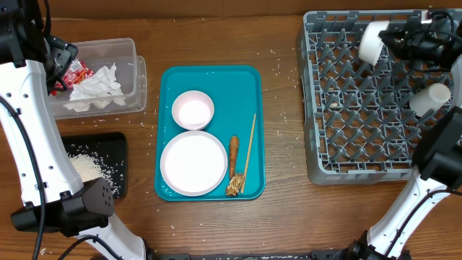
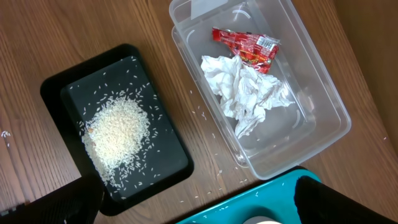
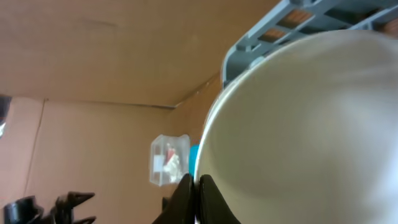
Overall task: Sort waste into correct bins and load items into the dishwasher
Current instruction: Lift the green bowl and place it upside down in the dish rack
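Waste is lying largely sorted: napkin (image 2: 249, 93) and wrapper (image 2: 245, 46) are sitting in the clear tub (image 2: 323, 106), rice (image 2: 115, 134) in the black tray (image 2: 56, 87). A sausage-like item (image 1: 233, 152) and brown scrap (image 1: 232, 188) are lying unsorted on the teal tray (image 1: 249, 87) with plate (image 1: 193, 163) and small bowl (image 1: 193, 110). A cup (image 1: 429, 99) is standing in the rack (image 1: 361, 144); the right gripper (image 3: 194, 186) is pinching a second bowl (image 1: 374, 40) by its rim there. The left gripper (image 2: 199, 202) is hanging spread, empty.

A flat teal tray (image 1: 244, 94) lies in the middle of the wooden table (image 1: 216, 36). A thin wooden stick (image 1: 250, 144) rests along the tray's right side.
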